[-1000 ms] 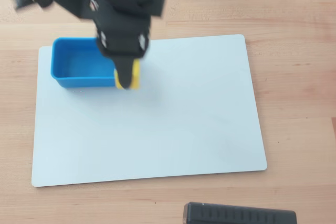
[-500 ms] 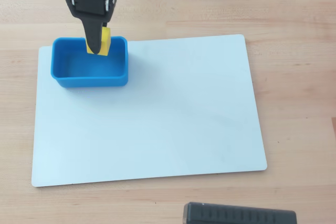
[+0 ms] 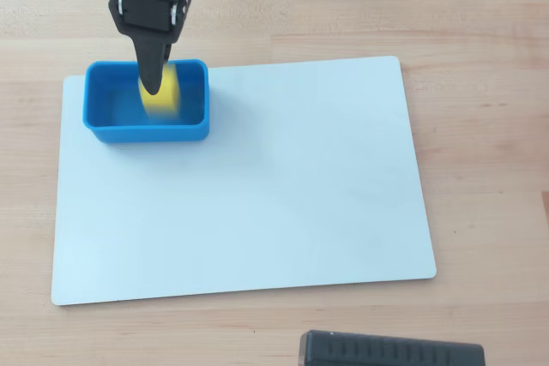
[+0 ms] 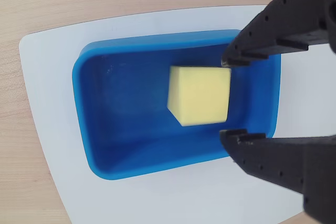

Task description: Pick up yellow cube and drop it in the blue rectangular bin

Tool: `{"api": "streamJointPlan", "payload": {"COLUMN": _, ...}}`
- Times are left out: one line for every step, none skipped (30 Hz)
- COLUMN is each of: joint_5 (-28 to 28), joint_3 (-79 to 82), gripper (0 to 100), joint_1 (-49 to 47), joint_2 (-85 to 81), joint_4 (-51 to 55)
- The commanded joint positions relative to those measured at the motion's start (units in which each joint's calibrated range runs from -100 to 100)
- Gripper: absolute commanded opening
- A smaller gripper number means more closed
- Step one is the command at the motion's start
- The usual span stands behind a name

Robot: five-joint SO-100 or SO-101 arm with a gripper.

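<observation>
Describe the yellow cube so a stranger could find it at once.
Find the white board on the wooden table. At its top-left corner in the overhead view sits the blue rectangular bin. The yellow cube is the only yellow thing, inside that bin.

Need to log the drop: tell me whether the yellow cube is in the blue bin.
In. The wrist view shows the yellow cube within the blue bin's walls, between the open gripper.

A light wooden table (image 3: pixel 480 32) under soft, even light carries a white rectangular board (image 3: pixel 283 195) with rounded corners.
</observation>
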Motion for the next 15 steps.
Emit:
{"api": "streamJointPlan", "payload": {"joint_5": 0.59, "joint_3": 0.06, "gripper": 16, "joint_1": -0.89, "joint_2": -7.34, "joint_4": -1.33}}
{"api": "streamJointPlan", "payload": {"joint_5": 0.54, "joint_3": 0.06, "gripper": 16, "joint_1": -0.98, "joint_2": -7.71, "joint_4": -1.17}}
{"api": "streamJointPlan", "payload": {"joint_5": 0.44, "joint_3": 0.06, "gripper": 17, "joint_1": -1.24, "joint_2": -8.18, "joint_4": -0.84}}
{"api": "streamJointPlan", "payload": {"joint_5": 0.34, "joint_3": 0.06, "gripper": 17, "joint_1": -1.75, "joint_2": -9.20, "joint_4": -0.34}}
{"api": "streamJointPlan", "payload": {"joint_5": 0.24, "joint_3": 0.15, "gripper": 17, "joint_1": -2.44, "joint_2": -10.50, "joint_4": 0.24}}
{"api": "streamJointPlan", "payload": {"joint_5": 0.00, "joint_3": 0.15, "gripper": 17, "joint_1": -3.38, "joint_2": -11.80, "joint_4": 0.98}}
{"api": "streamJointPlan", "payload": {"joint_5": -0.24, "joint_3": 0.15, "gripper": 17, "joint_1": -4.24, "joint_2": -13.19, "joint_4": 1.64}}
{"api": "streamJointPlan", "payload": {"joint_5": -0.49, "joint_3": 0.15, "gripper": 16, "joint_1": -5.35, "joint_2": -14.86, "joint_4": 2.71}}
{"api": "streamJointPlan", "payload": {"joint_5": -0.68, "joint_3": 0.52, "gripper": 16, "joint_1": -6.64, "joint_2": -16.81, "joint_4": 3.70}}
{"api": "streamJointPlan", "payload": {"joint_5": -0.83, "joint_3": 1.61, "gripper": 16, "joint_1": -8.27, "joint_2": -19.60, "joint_4": 4.53}}
{"api": "streamJointPlan", "payload": {"joint_5": -0.93, "joint_3": 2.79, "gripper": 16, "joint_1": -9.81, "joint_2": -22.11, "joint_4": 5.27}}
{"api": "streamJointPlan", "payload": {"joint_5": -0.98, "joint_3": 4.15, "gripper": 15, "joint_1": -11.61, "joint_2": -24.52, "joint_4": 6.02}}
{"api": "streamJointPlan", "payload": {"joint_5": -1.03, "joint_3": 5.70, "gripper": 14, "joint_1": -13.16, "joint_2": -26.94, "joint_4": 6.35}}
{"api": "streamJointPlan", "payload": {"joint_5": -1.07, "joint_3": 7.52, "gripper": 12, "joint_1": -14.70, "joint_2": -29.54, "joint_4": 6.51}}
{"api": "streamJointPlan", "payload": {"joint_5": -1.22, "joint_3": 8.97, "gripper": 11, "joint_1": -15.82, "joint_2": -31.49, "joint_4": 6.60}}
